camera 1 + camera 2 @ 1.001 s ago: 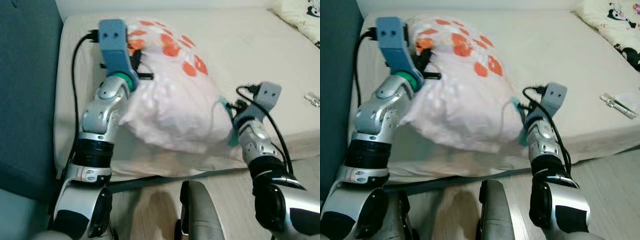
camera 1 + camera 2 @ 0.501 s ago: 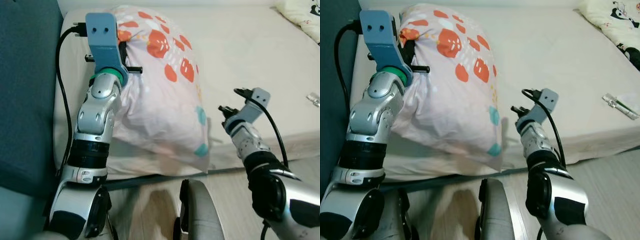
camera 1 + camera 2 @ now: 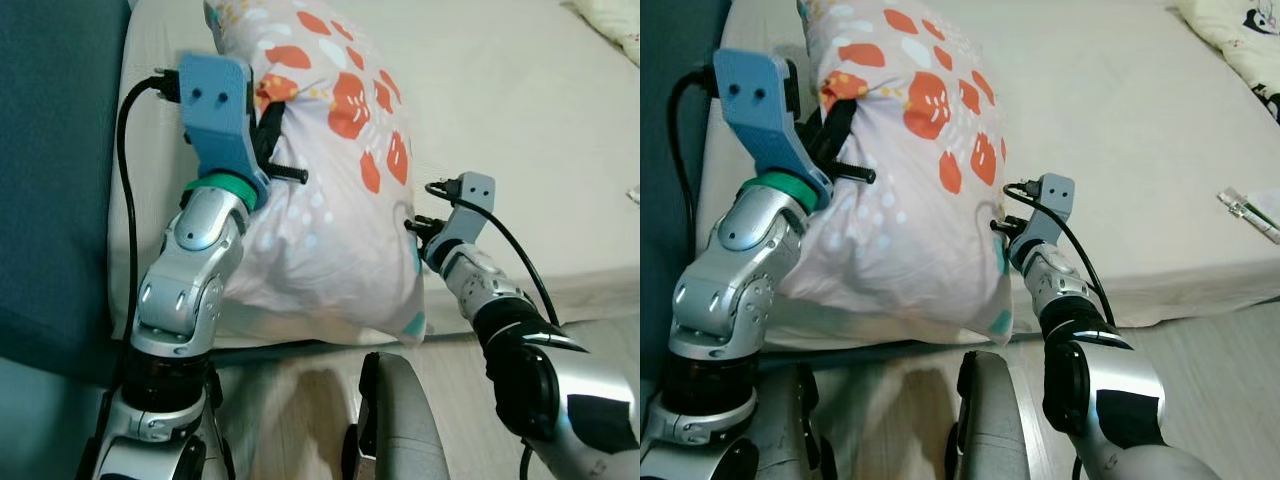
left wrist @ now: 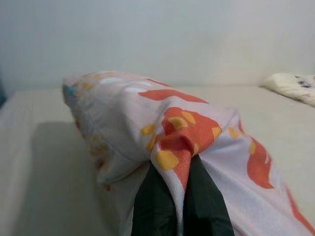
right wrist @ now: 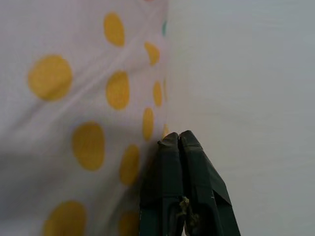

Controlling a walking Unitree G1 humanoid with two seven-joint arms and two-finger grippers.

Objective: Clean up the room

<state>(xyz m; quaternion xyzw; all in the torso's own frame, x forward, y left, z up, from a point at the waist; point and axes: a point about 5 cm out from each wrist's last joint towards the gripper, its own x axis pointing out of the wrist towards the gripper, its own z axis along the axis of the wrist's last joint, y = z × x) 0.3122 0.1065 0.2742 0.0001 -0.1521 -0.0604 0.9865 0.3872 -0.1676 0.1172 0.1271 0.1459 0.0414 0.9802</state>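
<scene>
1. At your far left stands a dark teal headboard (image 3: 50, 180), against the bed's left edge.
2. Your left gripper (image 4: 179, 196) is clenched on a fold of the pillow's cover — the cloth is pinched between its two black fingers.
3. There is one pillow (image 3: 340, 170), pale pink with red-orange blotches and yellow dots, held tilted up off the cream mattress (image 3: 500, 110), its lower corner hanging over the near edge. You can read no writing or label on it.
4. Your right gripper (image 5: 178, 140) has its fingers pressed together on nothing, the tips touching the pillow's right side.
5. At far right lies a second, panda-printed cloth (image 3: 1240, 45), and a small clear packet (image 3: 1245, 212) — too small to read.
</scene>
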